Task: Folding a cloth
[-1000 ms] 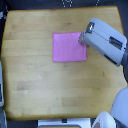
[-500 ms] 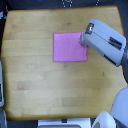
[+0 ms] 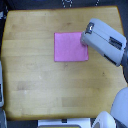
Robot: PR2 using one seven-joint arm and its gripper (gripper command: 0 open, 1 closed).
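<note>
The pink cloth (image 3: 70, 46) lies flat and unfolded on the wooden table (image 3: 45, 85), a little above its middle. My gripper (image 3: 85, 41) comes in from the exterior view's right on a grey and white arm (image 3: 107, 42). Its tip sits over the cloth's right edge, near the upper right corner. The fingers are hidden under the arm's body, so whether they are open or shut does not show.
Dark edges frame the tabletop on the exterior view's top and left. White robot parts (image 3: 112, 117) stand at the bottom right, and a pale object (image 3: 1, 90) sits off the table's left edge.
The arm has shifted slightly right at the cloth's right edge. The cloth has shifted slightly right.
</note>
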